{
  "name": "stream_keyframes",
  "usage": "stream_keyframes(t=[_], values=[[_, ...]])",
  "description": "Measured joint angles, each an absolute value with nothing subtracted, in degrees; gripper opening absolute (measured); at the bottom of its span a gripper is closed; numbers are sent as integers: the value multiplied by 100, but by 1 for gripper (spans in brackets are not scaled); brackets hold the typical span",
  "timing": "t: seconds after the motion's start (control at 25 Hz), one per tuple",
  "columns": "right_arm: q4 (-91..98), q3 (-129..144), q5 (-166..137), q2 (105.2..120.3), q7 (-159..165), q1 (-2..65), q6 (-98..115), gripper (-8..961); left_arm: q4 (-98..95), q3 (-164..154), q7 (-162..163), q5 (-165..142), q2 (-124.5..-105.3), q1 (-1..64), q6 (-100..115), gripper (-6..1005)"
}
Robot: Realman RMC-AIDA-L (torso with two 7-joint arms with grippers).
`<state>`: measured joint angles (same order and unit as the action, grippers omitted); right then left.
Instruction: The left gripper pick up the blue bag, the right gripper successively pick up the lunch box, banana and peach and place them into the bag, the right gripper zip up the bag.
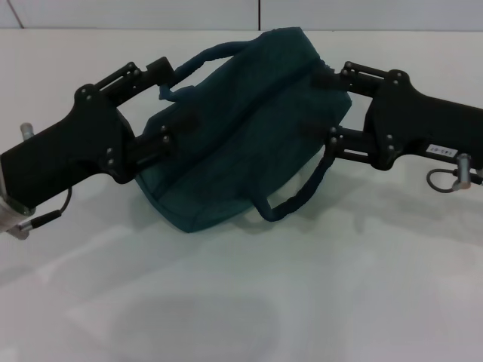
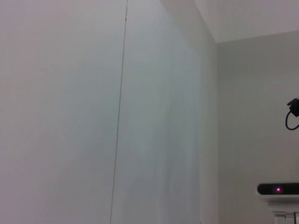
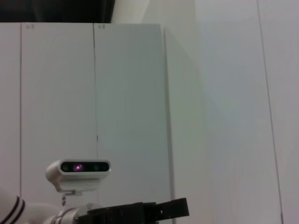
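Left gripper (image 1: 167, 105) and right gripper (image 1: 326, 105) flanking blue bag (image 1: 241, 128).

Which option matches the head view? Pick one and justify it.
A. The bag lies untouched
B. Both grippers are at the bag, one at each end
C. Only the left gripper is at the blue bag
B: the left gripper and right gripper flank the blue bag.

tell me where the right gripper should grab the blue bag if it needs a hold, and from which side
Probably the near handle loop of the blue bag. It arches clear of the fabric over the white table, so fingers could close around it. Come from the robot's right, where the right gripper already sits at the bag's end; the left gripper is at the opposite end.
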<state>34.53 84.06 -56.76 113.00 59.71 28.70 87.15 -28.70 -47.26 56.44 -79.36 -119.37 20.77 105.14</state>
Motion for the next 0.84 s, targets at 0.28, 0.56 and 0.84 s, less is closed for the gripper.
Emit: stream_keyframes(t=[0.28, 0.56, 0.84], values=[[3463, 8309, -5663, 11426, 5775, 2774, 8604, 677, -2870, -4717, 5597, -7940, -11928, 2076, 10514, 713], [3482, 8265, -5665, 11461, 5738, 2704, 8602, 677, -2873, -4718, 5581, -7944, -11931, 2061, 10514, 713], [3427, 8270, -5665, 11507, 5738, 2714, 8596, 677, -2807, -4738, 5581, -7946, -11941, 2079, 10516, 713]])
